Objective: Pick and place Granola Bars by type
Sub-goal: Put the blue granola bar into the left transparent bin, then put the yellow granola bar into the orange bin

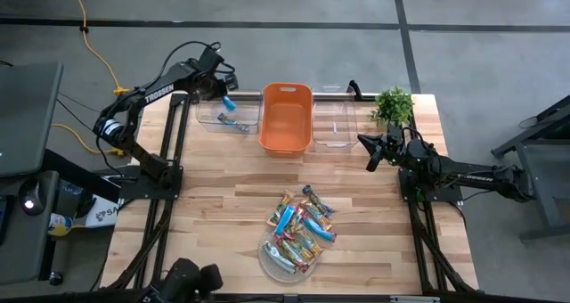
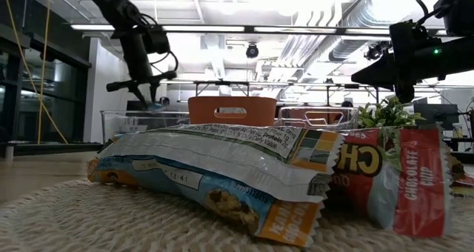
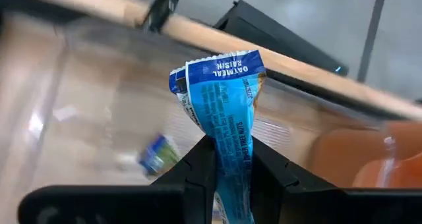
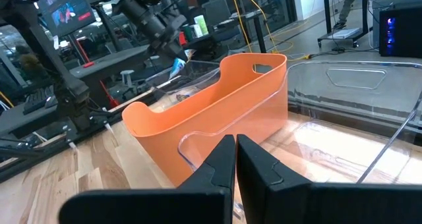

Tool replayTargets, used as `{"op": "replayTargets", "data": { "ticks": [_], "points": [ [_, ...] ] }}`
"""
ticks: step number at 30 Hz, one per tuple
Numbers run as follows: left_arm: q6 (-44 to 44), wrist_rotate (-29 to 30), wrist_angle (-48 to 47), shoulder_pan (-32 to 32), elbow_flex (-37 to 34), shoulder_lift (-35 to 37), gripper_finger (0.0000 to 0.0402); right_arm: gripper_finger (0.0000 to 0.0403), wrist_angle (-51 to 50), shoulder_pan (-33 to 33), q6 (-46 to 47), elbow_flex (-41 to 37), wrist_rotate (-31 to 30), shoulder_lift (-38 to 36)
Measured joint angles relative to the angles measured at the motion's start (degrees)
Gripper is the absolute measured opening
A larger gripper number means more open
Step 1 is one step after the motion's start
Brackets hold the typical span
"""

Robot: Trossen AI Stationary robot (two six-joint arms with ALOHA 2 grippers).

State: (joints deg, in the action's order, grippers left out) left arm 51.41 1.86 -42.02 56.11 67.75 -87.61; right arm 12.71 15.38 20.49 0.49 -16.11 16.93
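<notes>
The left hand (image 1: 227,96) hangs over the clear bin (image 1: 228,116) at the far left of the desk (image 1: 214,187), its fingers clamped on a blue oatmeal raisin bar (image 3: 227,112) that sticks out beyond the fingertips. Another blue-wrapped bar (image 3: 157,155) already lies on the floor of that bin.

An orange bin (image 1: 286,116) stands just right of the clear one, and a second clear bin (image 1: 334,120) stands on the orange bin's right. A small green plant (image 1: 393,104) sits at the far right corner of the desk.

The right hand (image 1: 372,156) hovers above the desk just near of the right clear bin, with its fingers drawn together and gripping nothing; its wrist view looks across that bin to the orange one.

The rest of the granola bars (image 1: 301,227) lie heaped on a round woven mat (image 1: 267,254) at the near middle of the desk: blue, red-and-blue and tan wrappers piled across each other. In the low view a blue-and-white wrapper (image 2: 215,170) lies at the front of the heap and a red chocolate chip bar (image 2: 411,181) rests to its right.
</notes>
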Motion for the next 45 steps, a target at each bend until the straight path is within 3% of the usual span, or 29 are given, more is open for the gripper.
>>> {"op": "replayTargets", "data": {
  "ticks": [5, 14, 21, 30, 38, 45],
  "points": [
    [14.49, -1.16, -0.08, -2.58, 0.00, 0.00, 0.0062, 0.0000, 0.00, 0.00, 0.00, 0.00, -0.01, -0.02],
    [34.36, 5.48, -0.60, -9.73, 0.00, -0.02, 0.0062, 0.0000, 0.00, 0.00, 0.00, 0.00, 0.01, -0.02],
    [48.27, 10.57, -8.53, -12.30, 0.00, -0.02, 0.0062, 0.0000, 0.00, 0.00, 0.00, 0.00, 0.01, -0.02],
    [44.30, 11.84, -5.44, -12.26, 0.00, -0.04, 0.0065, 0.0000, 0.00, 0.00, 0.00, 0.02, -0.01, 0.00],
    [41.49, 10.48, -4.51, -12.23, -0.04, -1.50, 0.0114, 0.0000, 0.00, 0.00, 0.00, 0.02, -0.01, -0.02],
    [40.84, 8.00, -4.67, -12.69, 0.00, -2.80, 0.0123, 0.0000, 0.00, 0.00, 0.00, 0.01, 0.01, -0.02]
  ]
}}
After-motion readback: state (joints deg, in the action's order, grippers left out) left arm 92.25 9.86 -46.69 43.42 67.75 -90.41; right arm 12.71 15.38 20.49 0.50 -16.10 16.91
